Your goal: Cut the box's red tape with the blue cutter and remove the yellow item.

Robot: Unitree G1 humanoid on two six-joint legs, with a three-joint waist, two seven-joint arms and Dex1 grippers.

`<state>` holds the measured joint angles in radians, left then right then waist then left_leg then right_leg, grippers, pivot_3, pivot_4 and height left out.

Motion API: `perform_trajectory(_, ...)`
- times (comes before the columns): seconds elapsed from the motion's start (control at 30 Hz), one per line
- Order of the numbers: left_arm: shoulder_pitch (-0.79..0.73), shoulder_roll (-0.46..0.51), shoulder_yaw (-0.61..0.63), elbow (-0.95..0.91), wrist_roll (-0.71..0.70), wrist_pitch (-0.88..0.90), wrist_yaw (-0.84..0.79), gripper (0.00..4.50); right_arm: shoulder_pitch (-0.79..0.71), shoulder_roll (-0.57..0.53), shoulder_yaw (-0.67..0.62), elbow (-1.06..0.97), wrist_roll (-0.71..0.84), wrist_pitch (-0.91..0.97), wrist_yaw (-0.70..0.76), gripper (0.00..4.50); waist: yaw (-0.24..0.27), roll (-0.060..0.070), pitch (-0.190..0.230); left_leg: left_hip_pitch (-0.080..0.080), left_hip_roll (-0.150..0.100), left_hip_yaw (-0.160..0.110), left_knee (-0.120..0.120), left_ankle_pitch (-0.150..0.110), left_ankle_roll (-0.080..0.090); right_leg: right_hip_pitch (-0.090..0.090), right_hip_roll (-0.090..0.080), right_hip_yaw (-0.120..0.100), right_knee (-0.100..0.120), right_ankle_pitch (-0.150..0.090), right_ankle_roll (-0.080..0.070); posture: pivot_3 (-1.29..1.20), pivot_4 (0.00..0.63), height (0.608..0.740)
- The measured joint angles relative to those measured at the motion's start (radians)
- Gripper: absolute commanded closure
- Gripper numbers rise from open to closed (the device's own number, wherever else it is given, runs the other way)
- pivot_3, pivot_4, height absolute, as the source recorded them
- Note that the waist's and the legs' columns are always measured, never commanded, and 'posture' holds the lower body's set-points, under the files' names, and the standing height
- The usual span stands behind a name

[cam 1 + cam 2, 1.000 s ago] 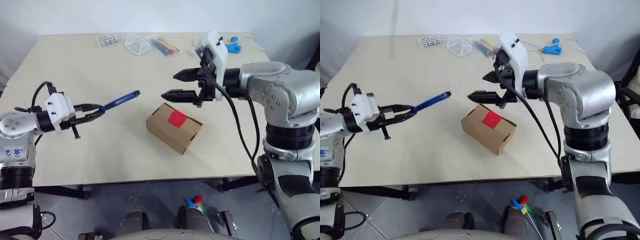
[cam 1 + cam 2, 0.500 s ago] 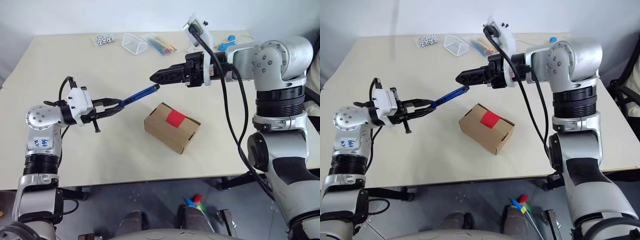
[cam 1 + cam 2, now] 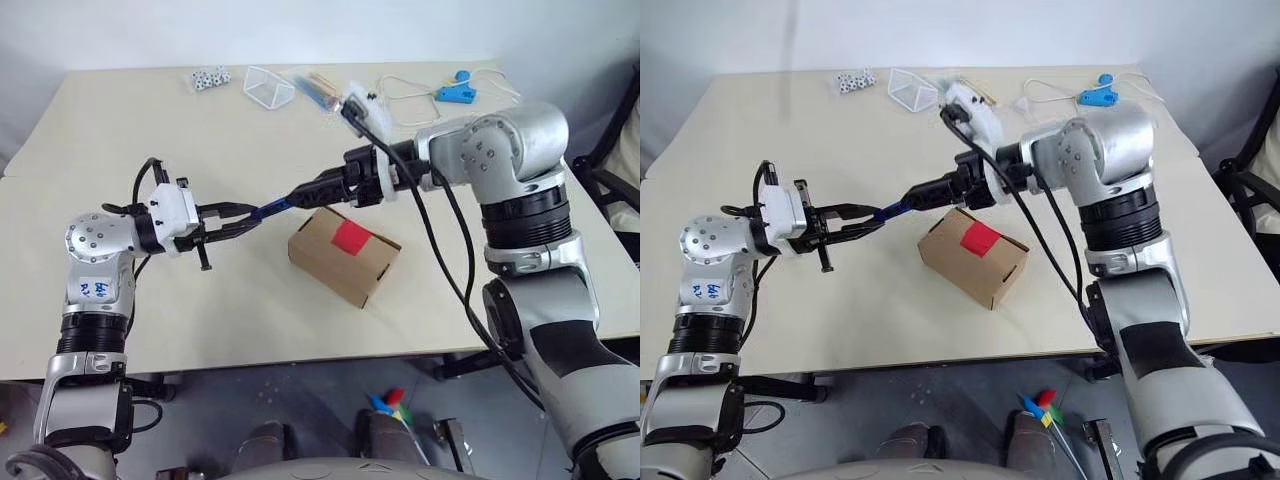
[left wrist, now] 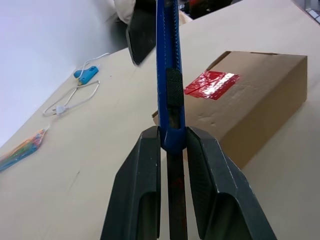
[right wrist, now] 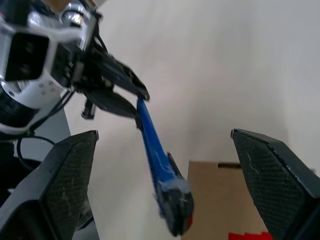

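Blue cutter (image 4: 167,75) clamped in left pincer (image 4: 172,150); right pincer (image 5: 165,155) apart, seemingly around its tip.

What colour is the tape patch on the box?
Bright red tape, clearest in the left wrist view.

Bare tabletop (image 3: 200,310) on my near side of the box (image 3: 345,255) and out to the left edge: open passage there. Above the box's far-left corner the way is crowded. My left gripper (image 3: 243,214) is clamped on the blue cutter (image 3: 277,206), which spans the gap toward the right gripper (image 3: 312,187); its fingers (image 5: 65,175) stand wide apart around the cutter's tip. The right forearm and its black cable (image 3: 440,250) hang beyond the box's right side. The red tape (image 3: 351,236) lies uncovered from above. The far edge holds clutter: dice (image 3: 207,78), a clear container (image 3: 268,87), coloured sticks (image 3: 318,88), a light-blue gadget (image 3: 455,94) with a white cable.
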<state>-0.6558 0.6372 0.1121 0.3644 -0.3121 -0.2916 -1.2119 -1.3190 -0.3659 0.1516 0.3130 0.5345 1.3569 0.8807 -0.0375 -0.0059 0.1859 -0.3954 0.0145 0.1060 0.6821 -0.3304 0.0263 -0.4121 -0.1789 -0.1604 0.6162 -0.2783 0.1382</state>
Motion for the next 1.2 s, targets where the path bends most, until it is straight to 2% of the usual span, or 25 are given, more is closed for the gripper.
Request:
perform_trajectory(0.03, 0.001, 0.0, 0.0, -0.003, 0.0, 0.001, 0.0, 3.71, -0.001, 0.0, 0.001, 0.009, -0.001, -0.006, 0.002, 0.57, 0.0, 0.0, 0.0, 0.0, 0.0, 0.0, 0.0, 0.0, 0.0, 0.0, 0.0, 0.0, 0.0, 0.0, 0.0, 0.0, 0.15, 0.74)
perform_trajectory(0.37, 0.012, 0.007, 0.001, -0.007, 0.0, 0.014, 0.014, 3.71, -0.034, -0.009, 0.004, 0.056, 0.003, -0.028, 0.037, 3.91, 0.001, 0.0, 0.0, 0.0, 0.0, 0.0, 0.0, 0.0, 0.0, 0.0, 0.0, 0.0, 0.0, 0.0, 0.0, 0.0, 0.15, 0.74)
perform_trajectory(0.43, 0.012, 0.007, 0.001, -0.007, 0.0, 0.019, 0.021, 3.71, -0.048, -0.009, 0.004, 0.053, 0.013, -0.028, 0.05, 4.35, 0.001, 0.0, 0.0, 0.0, 0.0, -0.001, 0.0, 0.0, 0.0, 0.0, 0.0, 0.0, 0.0, 0.0, 0.0, 0.0, 0.15, 0.74)
perform_trajectory(0.73, 0.006, 0.007, -0.002, 0.002, 0.006, 0.077, 0.055, 3.71, -0.044, -0.041, 0.003, 0.033, 0.013, -0.028, 0.047, 4.33, 0.005, 0.0, 0.0, 0.0, 0.0, -0.001, 0.0, 0.0, 0.0, 0.0, 0.0, 0.0, 0.0, 0.0, 0.0, 0.0, 0.15, 0.74)
perform_trajectory(0.87, -0.021, 0.008, -0.009, 0.027, 0.03, 0.128, 0.092, 2.86, -0.044, -0.049, -0.004, 0.032, 0.013, -0.028, 0.034, 4.33, 0.005, 0.0, 0.0, 0.0, 0.0, -0.001, 0.0, 0.0, 0.0, 0.0, 0.0, 0.0, 0.0, 0.0, 0.0, 0.0, 0.15, 0.74)
perform_trajectory(1.0, -0.05, 0.019, -0.01, 0.066, 0.045, 0.142, 0.119, 1.65, -0.044, -0.055, -0.009, 0.028, 0.014, -0.028, 0.018, 4.33, 0.005, 0.0, 0.0, 0.0, 0.0, -0.001, 0.0, 0.0, 0.0, 0.0, 0.0, -0.001, 0.0, 0.0, 0.0, 0.0, 0.15, 0.74)
perform_trajectory(1.2, -0.093, 0.126, 0.009, 0.176, 0.05, 0.142, 0.102, 0.01, -0.044, -0.097, -0.059, 0.028, 0.01, -0.029, -0.028, 4.33, 0.002, 0.0, 0.0, -0.001, 0.0, 0.0, 0.0, 0.0, 0.0, -0.001, 0.0, -0.001, 0.0, 0.0, 0.0, 0.0, 0.15, 0.74)
